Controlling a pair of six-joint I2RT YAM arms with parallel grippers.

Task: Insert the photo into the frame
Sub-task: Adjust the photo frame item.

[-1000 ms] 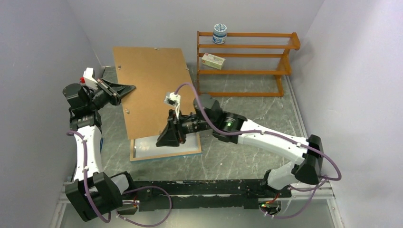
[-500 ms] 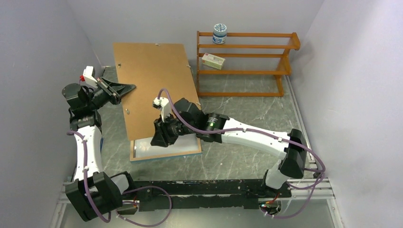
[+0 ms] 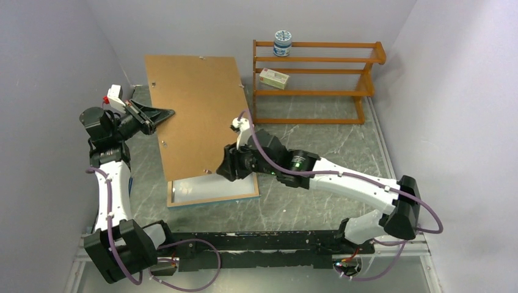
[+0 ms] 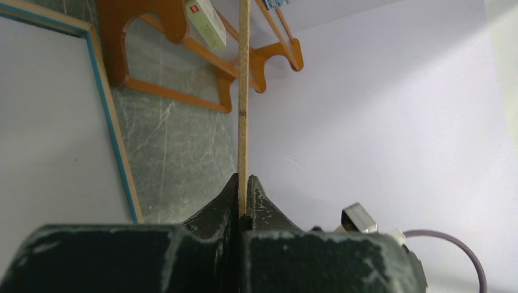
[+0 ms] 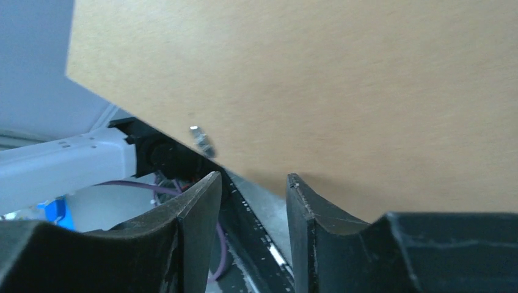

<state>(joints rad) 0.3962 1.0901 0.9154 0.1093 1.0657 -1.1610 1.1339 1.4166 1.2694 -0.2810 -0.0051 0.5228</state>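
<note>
Left tool [image 3: 168, 113]: clenched on thin brown backing board [image 3: 195, 104]; my right tool [image 3: 221, 171], released, nearer blue rectangular frame [image 3: 211, 201] under board.

From above, the board [image 3: 195, 116] covers most of the frame [image 3: 214, 200], and only its near end shows. What the white surface [image 3: 207, 186] inside it is cannot be told. The left wrist view cuts the frame off at the left edge and the rack [image 4: 146, 18] at the top. Print on the jar [image 3: 282, 43] and box [image 3: 273, 78] is too small to read.

Brown board [image 3: 195, 110]; rack [image 3: 333, 93] holds jar [image 3: 282, 43], box [image 3: 273, 78].
</note>
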